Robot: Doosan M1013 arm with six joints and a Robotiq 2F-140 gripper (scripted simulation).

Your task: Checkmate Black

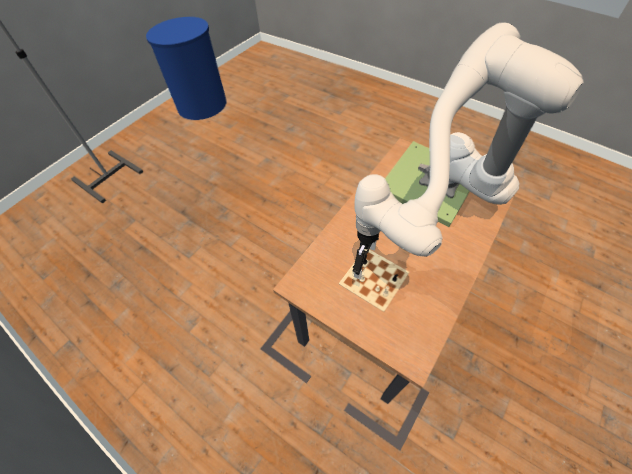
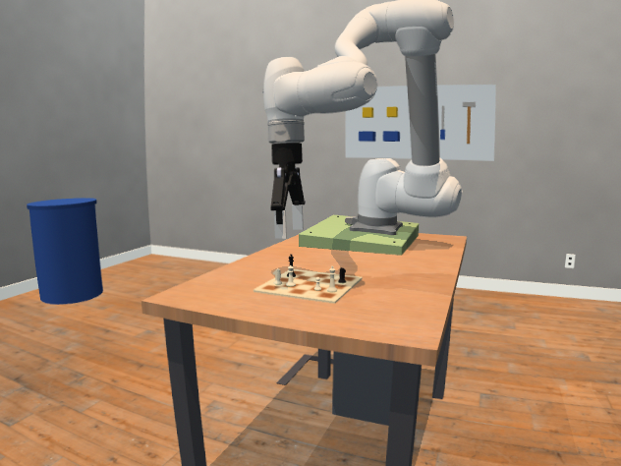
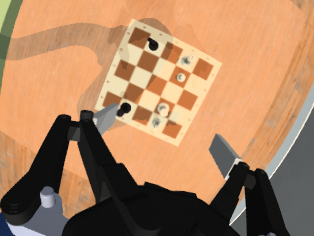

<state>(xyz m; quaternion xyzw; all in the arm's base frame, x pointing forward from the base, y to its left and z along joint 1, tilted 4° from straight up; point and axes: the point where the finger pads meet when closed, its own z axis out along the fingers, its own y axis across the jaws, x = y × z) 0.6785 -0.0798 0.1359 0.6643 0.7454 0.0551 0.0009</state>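
A small chessboard (image 1: 375, 281) lies on the wooden table; it also shows in the exterior view (image 2: 308, 286) and in the wrist view (image 3: 158, 82). It carries several white pieces, among them a tall one (image 2: 331, 279) and a pawn (image 2: 316, 284). There are two black pieces: a tall king (image 2: 291, 260) near one corner and a shorter piece (image 2: 342, 274) at another. My gripper (image 3: 165, 128) hangs well above the board's edge, pointing down, fingers spread wide with nothing between them. It also shows in the exterior view (image 2: 288, 228).
The arm's green base plate (image 2: 359, 233) sits on the table behind the board. A blue barrel (image 2: 65, 250) stands on the floor far to the left. A pole stand (image 1: 104, 176) is on the floor away from the table.
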